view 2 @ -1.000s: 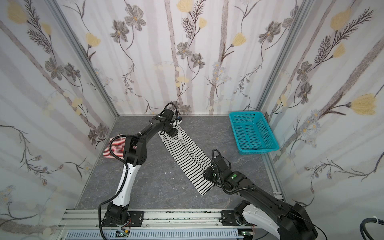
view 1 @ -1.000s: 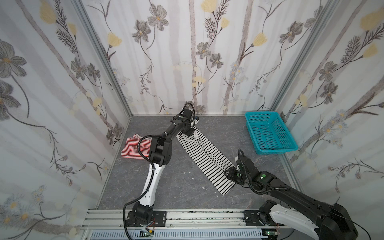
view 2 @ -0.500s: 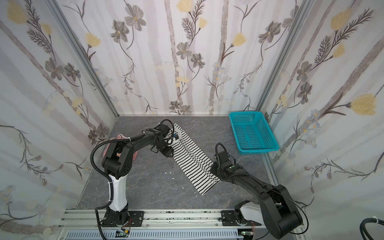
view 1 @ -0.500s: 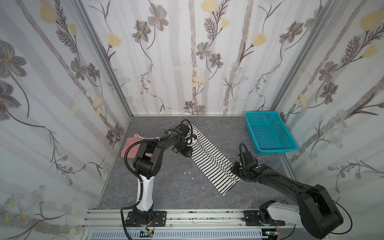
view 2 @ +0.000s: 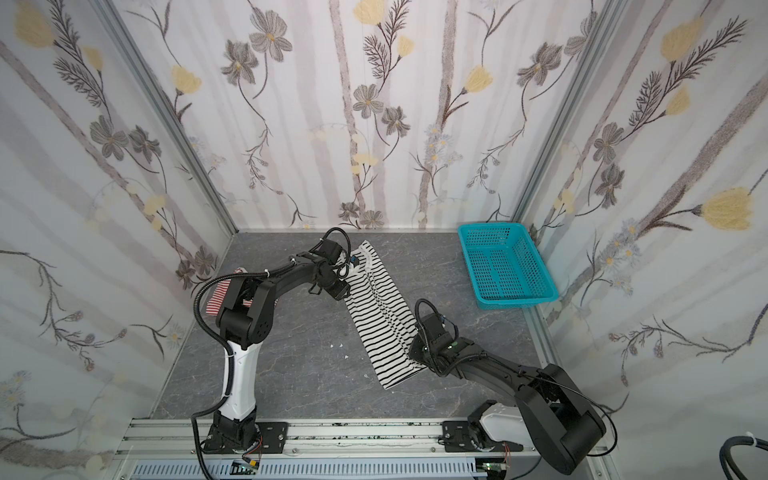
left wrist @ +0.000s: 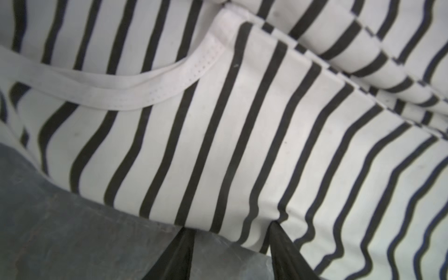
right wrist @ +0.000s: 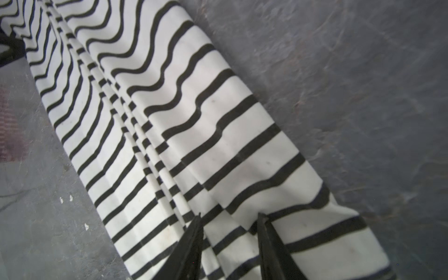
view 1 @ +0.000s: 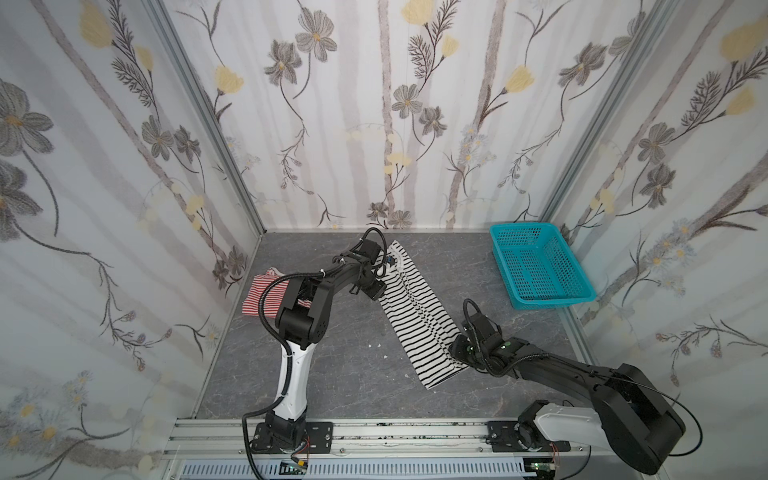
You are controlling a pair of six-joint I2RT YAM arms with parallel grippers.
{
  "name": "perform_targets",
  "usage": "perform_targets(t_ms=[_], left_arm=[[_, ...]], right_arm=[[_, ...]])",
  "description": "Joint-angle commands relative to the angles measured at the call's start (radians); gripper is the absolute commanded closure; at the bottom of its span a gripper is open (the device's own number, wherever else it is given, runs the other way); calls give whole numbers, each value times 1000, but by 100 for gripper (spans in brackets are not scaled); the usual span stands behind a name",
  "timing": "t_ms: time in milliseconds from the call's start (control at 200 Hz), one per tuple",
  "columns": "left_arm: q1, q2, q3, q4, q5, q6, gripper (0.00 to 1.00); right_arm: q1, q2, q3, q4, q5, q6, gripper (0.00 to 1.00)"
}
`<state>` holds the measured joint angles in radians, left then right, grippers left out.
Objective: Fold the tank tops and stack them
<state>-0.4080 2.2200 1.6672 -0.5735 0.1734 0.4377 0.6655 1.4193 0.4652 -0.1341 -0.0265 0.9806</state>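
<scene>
Container: teal perforated basket, far right by the wall, upright; only its own slotted floor shows inside.
Item 1: black-and-white tank top, flat on the grey table, mid-scene, gathered lengthwise into a narrow strip.
Long axis: diagonal, from far centre to near right; neckline end far, hem end near.
Item 2: red-and-white tank top, folded flat at far left, partly behind the left arm, well apart from item 1.
Left gripper: at the strip's left edge near the far end; fingers apart, tips meeting the cloth edge.
Right gripper: on the strip's right side near the hem; fingers apart, tips on the fabric, which lies between them.
Wrist views only: white trim curving across the stripes; a ridge of small pleats down the strip's middle.
Top views only: basket, both arms, item 2 clearly.
Uncertain: a blurred reddish patch at the right wrist view's edge, possibly item 2.
</scene>
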Motion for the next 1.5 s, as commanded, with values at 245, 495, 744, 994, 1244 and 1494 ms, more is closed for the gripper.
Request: perform_targets(t_ms=[245,495,744,994,1244,1494], left_arm=[[35,111,153,-52,-179,5,48],[76,-25,56,-50,-58,-4,33],[95,-288,-233,7,70,15,22],[94,-557,-559,110,82,48,21],[94,-754,-737,133,34,61,20],[95,-839,-833,133,30,58,19]], right_arm=[[253,169,118,153,-121,188,60],[338,230,282,85,-106,145,59],[283,46,226,-60,-7,93,51],[230,-73,53,2,-63,108,47],[255,-69,-39,107,-124,184,45],[269,-35,-62,161,-136,234,47]])
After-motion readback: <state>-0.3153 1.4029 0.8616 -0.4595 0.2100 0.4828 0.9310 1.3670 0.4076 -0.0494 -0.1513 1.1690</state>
